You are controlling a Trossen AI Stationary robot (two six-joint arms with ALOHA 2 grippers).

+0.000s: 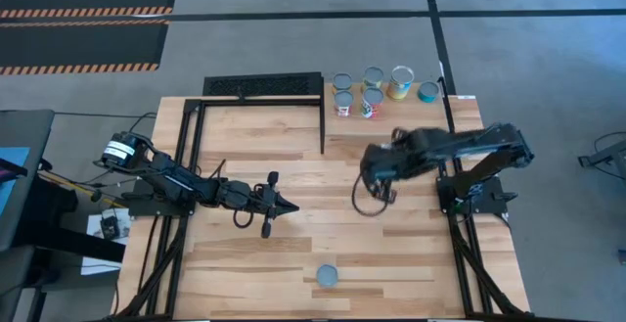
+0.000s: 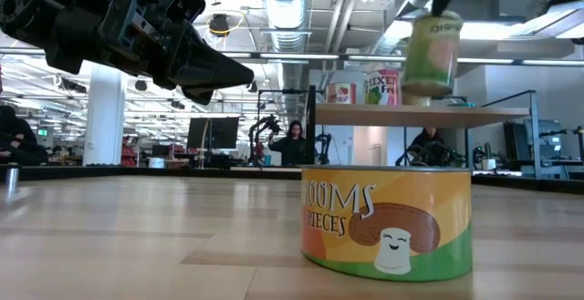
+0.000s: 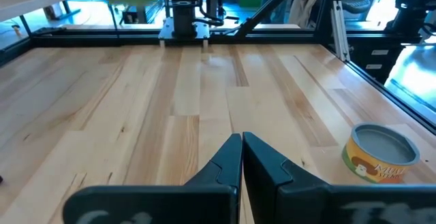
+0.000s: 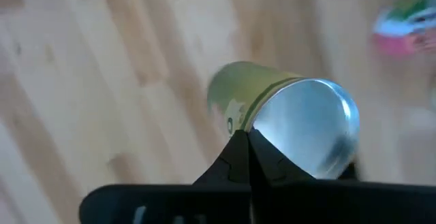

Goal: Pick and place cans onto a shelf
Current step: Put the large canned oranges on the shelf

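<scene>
Broad tabletop [image 1: 293,253] of pale wood planks, smooth, with straight seams, framed by thin black bars.

Shelf [image 1: 460,116] at the table's far right corner: a flat rectangular ledge of the same light planks, raised on black metal.

Black perforated rack [image 1: 262,85] just left of the shelf, touching its corner post.

Right gripper [image 1: 380,177] in front of the shelf over bare table, clenched on a green-yellow can [image 4: 272,108]: cylindrical, paper-labelled, with a shiny round silver lid. Seen level across the table, held from above with its base near the shelf board; touching or clear of it, impossible to tell.

Left gripper [image 1: 284,205] well left of the shelf, low over the planks, its dark wedge-shaped fingers [image 3: 225,166] pressed together on nothing.

On the shelf, six cans [image 1: 373,77] upright in a loose cluster, with silvery tops and red, yellow and teal labels.

Far in front of the shelf, near the table's front edge, a lone mushroom can [image 2: 388,222]: squat, orange, yellow and green label, dull grey lid, upright, nothing between it and the shelf but open wood.
</scene>
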